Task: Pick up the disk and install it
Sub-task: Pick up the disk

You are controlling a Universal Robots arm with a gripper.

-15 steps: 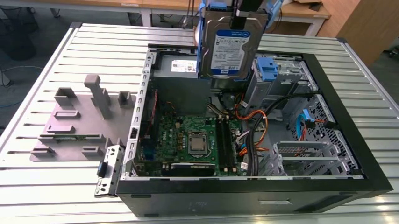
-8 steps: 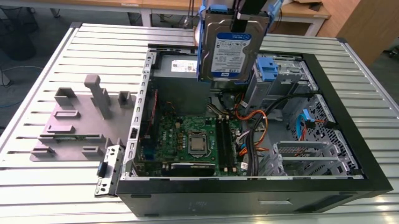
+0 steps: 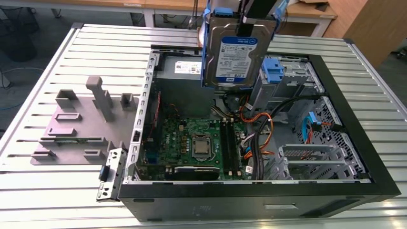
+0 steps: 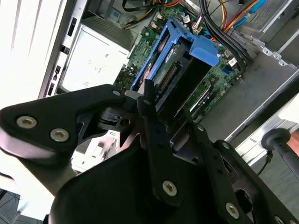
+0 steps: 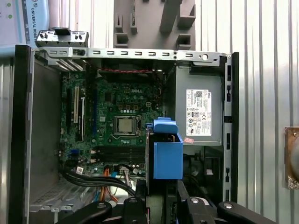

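Disk (image 3: 237,55) hangs upright in the air, label side facing the exterior view, above the open computer case (image 3: 330,95), over the motherboard (image 3: 190,138) and near the power supply (image 3: 184,69). Gripper (image 3: 253,21) is clamped on its upper end. A grey fixture plate (image 3: 76,129) lies on the slatted table (image 3: 38,181) beside the case.

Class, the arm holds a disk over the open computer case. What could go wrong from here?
The silver-metal disk with blue plastic rails hangs upright from the gripper over the green motherboard; a slip could drop it onto the board. Loose orange and black cables lie in the case and might snag it.
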